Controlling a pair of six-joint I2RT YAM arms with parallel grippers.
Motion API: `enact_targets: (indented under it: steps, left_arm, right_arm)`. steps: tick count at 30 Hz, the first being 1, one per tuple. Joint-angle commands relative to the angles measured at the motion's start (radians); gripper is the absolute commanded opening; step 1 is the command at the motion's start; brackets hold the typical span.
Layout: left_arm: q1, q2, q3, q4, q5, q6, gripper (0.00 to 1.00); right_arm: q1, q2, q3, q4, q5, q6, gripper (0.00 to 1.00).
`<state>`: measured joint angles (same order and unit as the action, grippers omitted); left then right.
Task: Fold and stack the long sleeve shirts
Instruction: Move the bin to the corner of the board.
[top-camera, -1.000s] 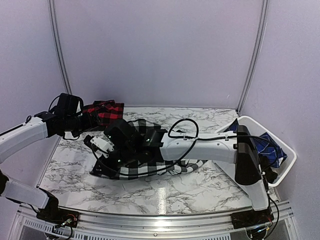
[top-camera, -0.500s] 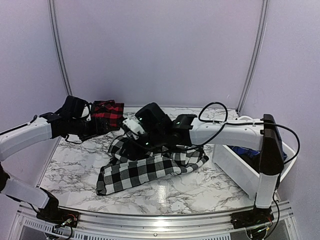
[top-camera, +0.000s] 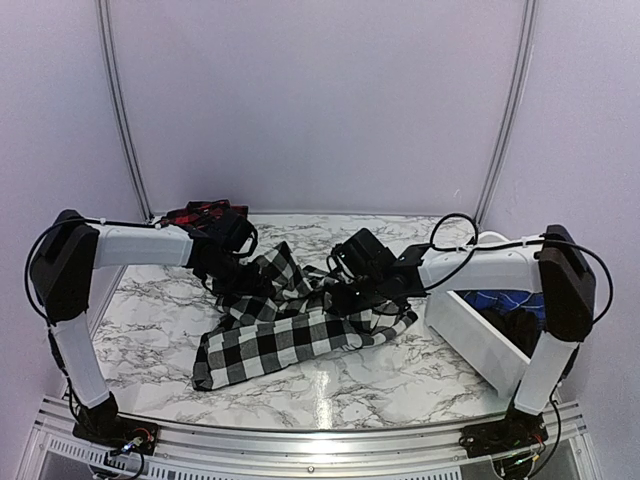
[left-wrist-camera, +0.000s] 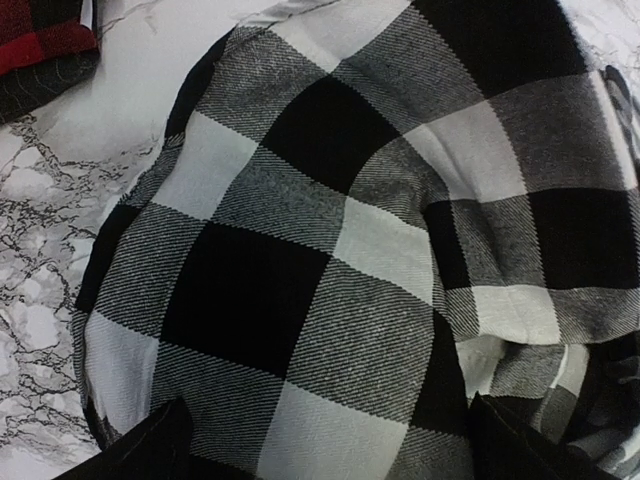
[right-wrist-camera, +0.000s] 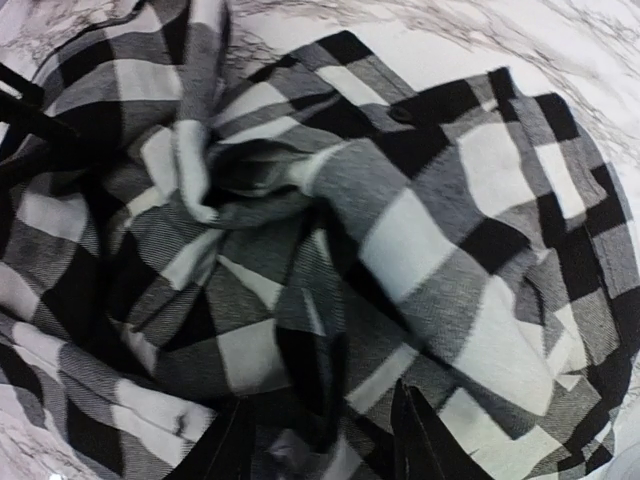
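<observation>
The black-and-white check shirt (top-camera: 290, 335) lies crumpled in the middle of the marble table, bunched up at its far side. It fills the left wrist view (left-wrist-camera: 330, 250) and the right wrist view (right-wrist-camera: 400, 240). The red-and-black shirt (top-camera: 205, 215) lies folded at the back left, and a corner of it shows in the left wrist view (left-wrist-camera: 40, 40). My left gripper (top-camera: 225, 268) is wide open just above the check shirt's left part. My right gripper (top-camera: 350, 275) hovers over the bunched cloth with its jaws apart and a dark fold lying between them.
A white bin (top-camera: 480, 340) holding blue cloth (top-camera: 500, 298) stands at the right edge of the table. Bare marble (top-camera: 140, 320) shows at the left and along the front. White walls close in the back and both sides.
My right gripper dragged the shirt's left edge up and to the right, then moved right over the raised bunch. My left arm swung in from the red shirt onto the check shirt.
</observation>
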<state>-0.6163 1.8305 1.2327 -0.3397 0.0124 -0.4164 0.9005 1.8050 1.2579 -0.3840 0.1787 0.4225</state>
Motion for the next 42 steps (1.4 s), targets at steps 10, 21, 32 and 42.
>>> enact_targets:
  steps: [10,21,32,42]
  left_arm:
    - [-0.016,0.041,-0.056,-0.115,-0.184,-0.009,0.8]
    - [-0.017,-0.086,-0.276,-0.119,-0.157,-0.079,0.19]
    - [-0.092,-0.293,-0.508,-0.118,-0.089,-0.241,0.07]
    - [-0.115,-0.464,-0.49,-0.158,-0.137,-0.262,0.4]
  right_arm:
    - [-0.218,-0.196,-0.235,0.061,0.133,0.07,0.4]
    - [-0.406,-0.22,-0.264,0.074,0.159,0.005,0.4]
    - [-0.524,-0.159,-0.199,0.072,0.179,-0.074,0.42]
    - [-0.529,-0.191,-0.175,0.049,0.116,-0.107,0.47]
